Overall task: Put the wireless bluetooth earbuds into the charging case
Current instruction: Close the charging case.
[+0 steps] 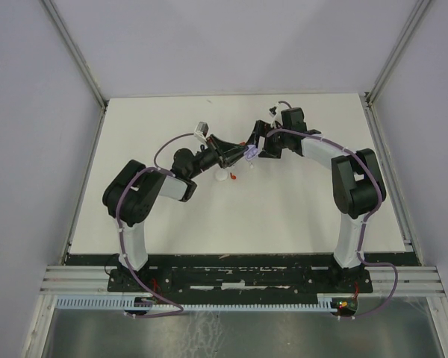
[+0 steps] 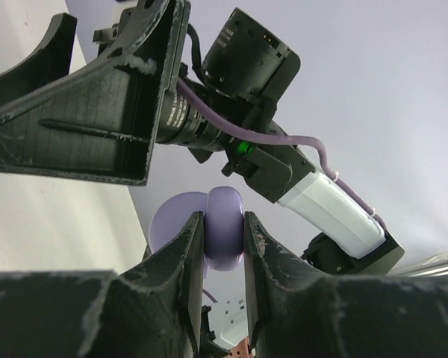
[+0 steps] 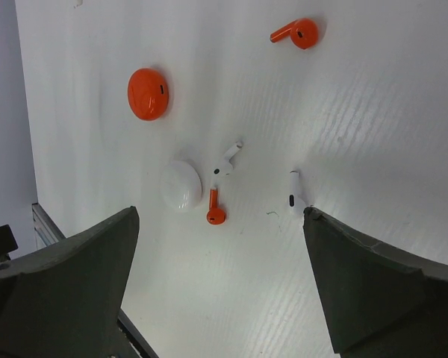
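Lavender case (image 2: pixel 225 216) clenched edgewise by left gripper (image 2: pixel 224 242); slip or twist risked when earbud pressed in. Right gripper (image 3: pixel 220 287) spread wide, empty.

Your arms bend inward, meeting at upper centre of the top view. Left gripper (image 1: pixel 246 153) clamped on lavender case (image 2: pixel 225 224); right gripper (image 3: pixel 220 216) spread wide.

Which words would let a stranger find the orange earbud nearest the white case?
On the white table, find the white round case. Two earbuds lie just beside it, nearly end to end. Take the orange earbud, not the white earbud; the second orange earbud lies far off, alone.
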Controlling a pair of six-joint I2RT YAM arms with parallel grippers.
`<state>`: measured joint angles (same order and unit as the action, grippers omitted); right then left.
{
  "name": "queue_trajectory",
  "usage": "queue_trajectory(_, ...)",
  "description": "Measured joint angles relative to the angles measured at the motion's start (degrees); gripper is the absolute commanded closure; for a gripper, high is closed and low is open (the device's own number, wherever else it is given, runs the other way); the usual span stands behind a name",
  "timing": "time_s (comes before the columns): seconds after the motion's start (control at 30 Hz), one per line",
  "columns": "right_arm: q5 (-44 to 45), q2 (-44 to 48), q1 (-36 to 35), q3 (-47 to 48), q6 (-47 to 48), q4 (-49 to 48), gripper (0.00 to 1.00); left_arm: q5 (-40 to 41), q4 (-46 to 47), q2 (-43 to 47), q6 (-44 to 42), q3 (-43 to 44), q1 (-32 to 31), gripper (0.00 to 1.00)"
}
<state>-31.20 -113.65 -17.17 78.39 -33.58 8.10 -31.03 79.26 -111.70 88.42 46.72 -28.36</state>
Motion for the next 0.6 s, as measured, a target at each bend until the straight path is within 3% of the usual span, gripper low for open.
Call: queue_trajectory(0.6,0.3,0.0,-0.8,-0.8,0.9,0.6,0.01,1.1,-3.5,-1.7,-0.1,3.9,0.0,0.97)
